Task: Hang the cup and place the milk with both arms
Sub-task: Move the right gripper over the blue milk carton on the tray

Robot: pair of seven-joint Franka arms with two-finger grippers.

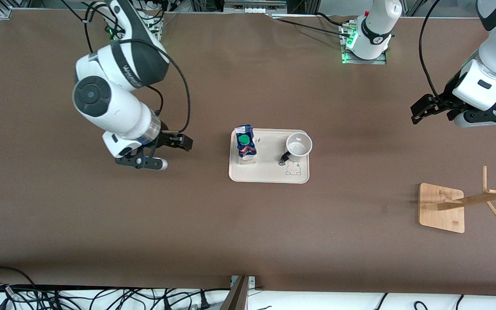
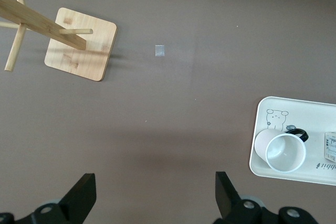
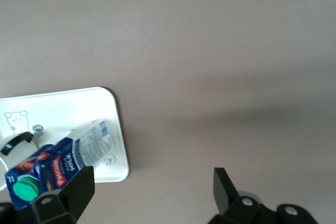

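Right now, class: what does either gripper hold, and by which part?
Nothing: left gripper and right gripper are open and empty; cup and milk stand on the tray.

The milk (image 3: 58,163) carton is standing on a white tray (image 3: 113,129) as the right gripper (image 3: 152,192) is hovering open-fingered above bare brown table (image 3: 220,51)

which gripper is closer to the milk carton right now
The right. The right gripper hangs open over bare table just beside the tray's milk carton; the left gripper, also open, hangs much farther off, toward the left arm's end.
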